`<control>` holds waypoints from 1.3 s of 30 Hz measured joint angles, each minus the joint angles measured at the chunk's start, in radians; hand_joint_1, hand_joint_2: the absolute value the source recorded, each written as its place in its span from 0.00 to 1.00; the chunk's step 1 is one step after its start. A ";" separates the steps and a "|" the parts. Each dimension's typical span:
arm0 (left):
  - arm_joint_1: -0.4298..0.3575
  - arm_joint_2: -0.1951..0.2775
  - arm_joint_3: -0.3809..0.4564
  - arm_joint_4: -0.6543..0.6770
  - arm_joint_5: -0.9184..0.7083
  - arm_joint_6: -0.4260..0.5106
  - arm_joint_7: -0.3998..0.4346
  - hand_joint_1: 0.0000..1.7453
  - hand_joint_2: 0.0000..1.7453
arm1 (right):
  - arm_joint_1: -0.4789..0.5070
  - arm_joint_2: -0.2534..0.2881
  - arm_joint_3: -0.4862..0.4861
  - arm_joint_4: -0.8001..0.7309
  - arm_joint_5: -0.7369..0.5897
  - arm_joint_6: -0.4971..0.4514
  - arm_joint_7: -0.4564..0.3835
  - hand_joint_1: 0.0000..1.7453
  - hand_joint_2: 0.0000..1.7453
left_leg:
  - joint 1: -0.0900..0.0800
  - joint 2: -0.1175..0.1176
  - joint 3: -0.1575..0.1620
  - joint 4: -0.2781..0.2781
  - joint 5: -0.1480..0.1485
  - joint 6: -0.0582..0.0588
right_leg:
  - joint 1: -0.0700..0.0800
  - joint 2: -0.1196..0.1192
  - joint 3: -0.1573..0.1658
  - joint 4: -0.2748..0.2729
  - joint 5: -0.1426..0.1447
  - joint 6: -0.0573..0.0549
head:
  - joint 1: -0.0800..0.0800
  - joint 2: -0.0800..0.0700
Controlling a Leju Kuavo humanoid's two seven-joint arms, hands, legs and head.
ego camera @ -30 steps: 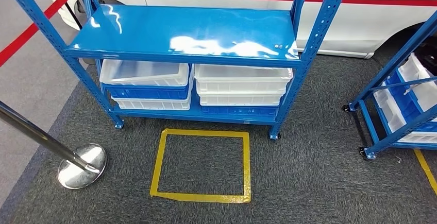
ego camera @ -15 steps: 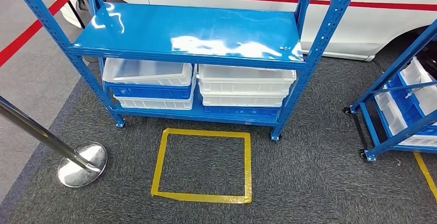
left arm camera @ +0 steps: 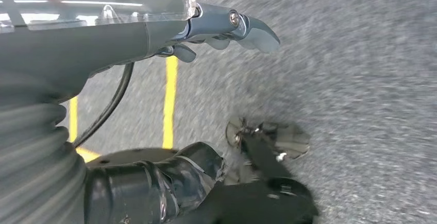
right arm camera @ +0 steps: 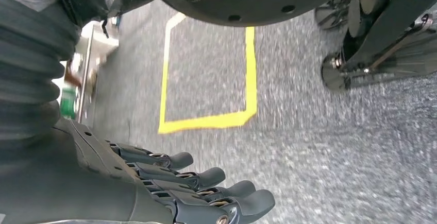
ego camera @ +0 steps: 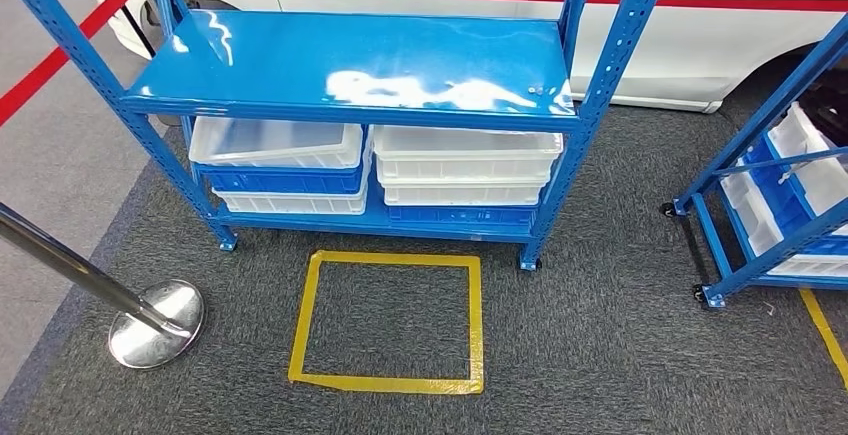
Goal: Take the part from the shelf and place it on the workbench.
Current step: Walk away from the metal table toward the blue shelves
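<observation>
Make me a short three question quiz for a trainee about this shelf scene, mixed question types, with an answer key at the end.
1. True or false: the glossy top board of the blue metal shelf bears a part.
2. Multiple choice: the stacked white and blue plastic bins sit A) on the top board, B) on the shelf's lower level, C) inside the yellow tape rectangle on the grey carpet.
3. Fill in: the chrome stanchion base stands to the ____ of the tape rectangle in the head view.

Key: 1 false; 2 B; 3 left.
</observation>
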 joint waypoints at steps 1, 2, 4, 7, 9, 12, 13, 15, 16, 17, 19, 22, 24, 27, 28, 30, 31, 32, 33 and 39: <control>-0.001 0.000 0.000 0.000 -0.023 0.005 -0.009 0.00 0.75 | 0.000 0.000 -0.001 0.000 0.024 -0.007 -0.001 0.00 0.75 | -0.003 0.000 0.007 -0.017 0.001 0.004 | 0.001 0.000 0.000 0.000 0.000 0.005 | 0.000 0.000; -0.001 0.000 0.000 0.000 -0.045 0.010 -0.019 0.00 0.50 | -0.001 0.000 -0.001 0.000 0.047 -0.014 -0.001 0.00 0.50 | -0.005 -0.001 0.007 -0.019 0.002 0.007 | 0.001 0.000 0.000 -0.001 0.000 0.011 | 0.000 0.000; 0.001 0.000 0.000 0.000 -0.084 0.019 -0.035 0.00 0.00 | -0.001 0.000 -0.003 0.000 0.087 -0.027 -0.002 0.00 0.00 | -0.001 0.000 0.011 -0.028 0.008 0.019 | 0.000 -0.001 -0.001 0.004 -0.006 0.022 | 0.000 0.000; 0.000 -0.001 0.000 0.000 -0.139 0.032 -0.057 0.00 0.00 | 0.000 0.000 -0.004 0.000 0.143 -0.046 -0.002 0.00 0.00 | 0.003 0.002 0.013 -0.038 0.016 0.034 | -0.001 -0.001 -0.056 0.126 -0.082 0.033 | 0.002 0.000; 0.000 -0.002 0.001 0.000 -0.182 0.041 -0.074 0.00 0.00 | 0.001 0.000 -0.006 0.000 0.187 -0.060 -0.002 0.00 0.00 | 0.002 0.004 0.012 -0.037 0.015 0.036 | -0.003 -0.001 -0.117 0.248 -0.130 0.038 | 0.002 0.000; 0.000 -0.002 0.001 0.000 -0.218 0.049 -0.087 0.00 0.75 | 0.001 0.000 -0.006 0.000 0.225 -0.072 -0.002 0.00 0.50 | 0.002 0.003 0.014 -0.032 0.011 0.034 | -0.008 -0.002 -0.101 0.206 -0.071 0.040 | 0.002 0.000; 0.000 -0.002 0.001 0.000 -0.221 0.049 -0.088 0.00 1.00 | 0.001 0.000 -0.006 0.000 0.228 -0.074 -0.002 0.00 0.75 | 0.002 0.003 0.015 -0.030 0.008 0.032 | -0.010 -0.002 -0.068 0.135 -0.036 0.039 | 0.002 0.000; 0.000 -0.002 0.001 0.000 -0.228 0.048 -0.092 0.00 1.00 | 0.001 0.000 -0.007 0.000 0.230 -0.075 -0.002 0.00 1.00 | -0.002 0.002 0.015 -0.022 0.001 0.022 | -0.009 -0.001 -0.020 0.031 0.001 0.032 | 0.001 0.000; 0.000 -0.002 0.000 0.000 -0.233 0.047 -0.095 0.00 1.00 | 0.001 0.000 -0.007 0.000 0.231 -0.074 -0.003 0.00 1.00 | -0.004 0.002 0.014 -0.020 -0.001 0.016 | -0.007 -0.001 -0.013 0.012 0.003 0.028 | 0.001 0.000; 0.000 -0.002 0.000 0.000 -0.236 0.046 -0.097 0.00 1.00 | 0.001 0.000 -0.007 0.000 0.232 -0.072 -0.004 0.00 1.00 | -0.005 0.002 0.014 -0.019 -0.002 0.010 | -0.004 0.000 -0.013 0.012 0.001 0.023 | 0.001 0.000; 0.001 -0.001 -0.002 0.000 -0.239 0.045 -0.100 0.00 1.00 | 0.001 0.000 -0.005 0.000 0.233 -0.064 -0.008 0.00 1.00 | -0.002 0.002 0.016 -0.017 -0.005 -0.002 | -0.005 0.000 -0.012 0.007 0.005 0.010 | 0.001 0.000; 0.012 0.006 -0.028 0.000 -0.215 0.042 -0.091 0.00 1.00 | 0.002 -0.003 0.017 -0.004 0.208 -0.047 -0.010 0.00 1.00 | 0.002 0.001 -0.031 0.088 -0.075 -0.016 | -0.009 -0.003 -0.011 -0.002 0.010 -0.008 | 0.000 0.000; 0.025 0.012 -0.054 0.000 -0.180 0.034 -0.077 0.00 1.00 | 0.003 -0.008 0.042 -0.011 0.175 -0.039 -0.009 0.00 1.00 | 0.002 0.002 -0.094 0.221 -0.136 -0.021 | -0.007 -0.004 -0.013 -0.002 0.010 -0.012 | -0.001 0.000; 0.051 0.020 -0.091 0.000 -0.122 0.021 -0.051 0.00 1.00 | 0.003 -0.014 0.082 -0.030 0.118 -0.027 -0.005 0.00 1.00 | 0.002 0.002 -0.092 0.221 -0.101 -0.017 | -0.004 -0.002 -0.010 -0.001 0.009 -0.011 | -0.001 0.000; 0.060 0.024 -0.105 0.000 -0.102 0.017 -0.043 0.00 1.00 | 0.002 -0.016 0.097 -0.038 0.100 -0.024 -0.004 0.00 1.00 | 0.001 0.002 -0.058 0.151 -0.062 -0.011 | -0.003 -0.001 -0.008 -0.001 0.009 -0.010 | -0.001 0.000; 0.074 0.032 -0.133 0.000 -0.063 0.009 -0.027 0.00 1.00 | 0.002 -0.019 0.129 -0.052 0.062 -0.017 -0.003 0.00 1.00 | -0.003 0.002 0.002 0.021 -0.014 0.001 | 0.001 -0.001 -0.006 0.000 0.006 -0.005 | -0.001 0.000; 0.080 0.036 -0.147 0.000 -0.043 0.005 -0.019 0.00 1.00 | 0.002 -0.022 0.146 -0.058 0.043 -0.014 -0.002 0.00 1.00 | -0.006 0.002 0.016 -0.011 -0.006 0.005 | 0.002 -0.001 -0.006 0.001 0.006 0.000 | 0.000 0.000; 0.085 0.040 -0.162 0.000 -0.024 0.001 -0.011 0.00 1.00 | 0.003 -0.025 0.163 -0.064 0.023 -0.009 -0.001 0.00 1.00 | -0.009 0.002 0.020 -0.021 -0.008 0.009 | 0.002 -0.002 -0.007 0.001 0.006 0.006 | 0.000 0.000; 0.090 0.044 -0.177 0.000 -0.005 -0.003 -0.003 0.00 1.00 | 0.003 -0.028 0.180 -0.069 0.004 -0.005 0.000 0.00 1.00 | -0.009 0.002 0.019 -0.024 -0.005 0.013 | 0.001 -0.002 -0.006 -0.001 0.006 0.012 | 0.000 0.000; 0.101 0.065 -0.270 -0.016 0.114 -0.027 0.046 0.00 1.00 | 0.036 -0.049 0.282 -0.082 -0.112 0.017 0.012 0.00 1.00 | -0.002 0.007 0.022 -0.043 0.011 0.042 | -0.003 -0.002 -0.102 0.211 -0.118 0.036 | 0.001 0.000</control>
